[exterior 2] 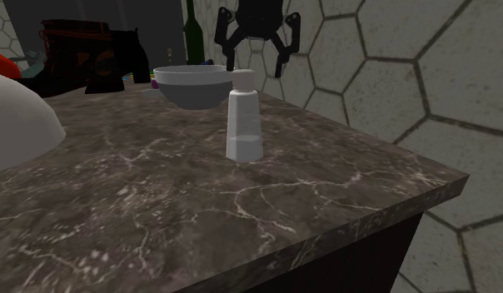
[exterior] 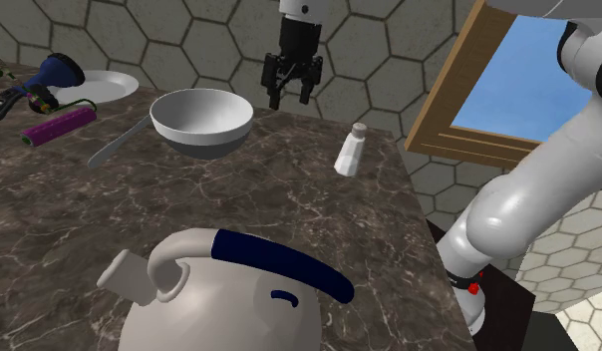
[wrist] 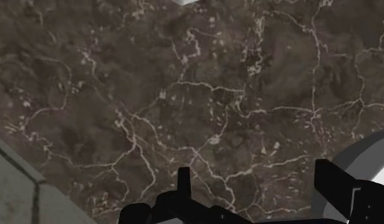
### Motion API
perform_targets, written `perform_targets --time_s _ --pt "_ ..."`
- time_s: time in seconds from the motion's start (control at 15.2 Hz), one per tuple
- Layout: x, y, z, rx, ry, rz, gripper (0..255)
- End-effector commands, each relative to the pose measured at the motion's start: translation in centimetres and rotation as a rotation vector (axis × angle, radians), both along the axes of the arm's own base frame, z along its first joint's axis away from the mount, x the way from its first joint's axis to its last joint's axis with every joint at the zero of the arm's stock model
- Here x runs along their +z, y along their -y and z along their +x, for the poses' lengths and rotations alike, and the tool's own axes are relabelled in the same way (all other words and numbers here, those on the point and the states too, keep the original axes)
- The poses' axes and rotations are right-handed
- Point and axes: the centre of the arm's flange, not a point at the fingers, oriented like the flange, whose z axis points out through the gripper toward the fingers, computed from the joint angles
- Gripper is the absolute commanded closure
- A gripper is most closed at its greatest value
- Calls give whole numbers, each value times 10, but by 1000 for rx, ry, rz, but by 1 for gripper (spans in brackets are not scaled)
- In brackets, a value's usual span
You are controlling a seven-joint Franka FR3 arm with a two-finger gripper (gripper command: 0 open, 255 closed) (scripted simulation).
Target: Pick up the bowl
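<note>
The bowl (exterior: 202, 118) is white inside and grey outside and stands upright on the dark marble counter (exterior: 269, 199). My black gripper (exterior: 292, 92) hangs open above the counter's far edge, just off the bowl's rim towards the shoulder view's right, touching nothing. From the second exterior view the bowl (exterior 2: 194, 86) sits behind a white shaker, and the gripper (exterior 2: 255, 65) hovers to its right, fingers spread. In the wrist view the gripper (wrist: 260, 191) points down at bare marble, and the bowl's rim (wrist: 375, 159) curves in just outside one fingertip (wrist: 337, 184).
A white shaker (exterior: 351, 150) stands right of the bowl. A large white kettle (exterior: 229, 299) with a dark blue handle fills the counter's near side. A plate (exterior: 110, 85), a purple roller (exterior: 58, 125) and a grey utensil (exterior: 120, 145) lie left. A wooden-framed window (exterior: 488, 90) is on the right.
</note>
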Motion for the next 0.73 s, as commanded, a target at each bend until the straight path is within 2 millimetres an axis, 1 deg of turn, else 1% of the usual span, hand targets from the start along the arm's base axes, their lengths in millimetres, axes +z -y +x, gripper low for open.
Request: perform_targets --time_s 0.0,0.33,0.4,0.66 --pt "5 -19 17 -8 1 7 0" --pt "12 -68 57 -23 4 22 0" --pt "13 -73 61 -25 4 23 0" --pt "-8 -73 61 -25 4 23 0"
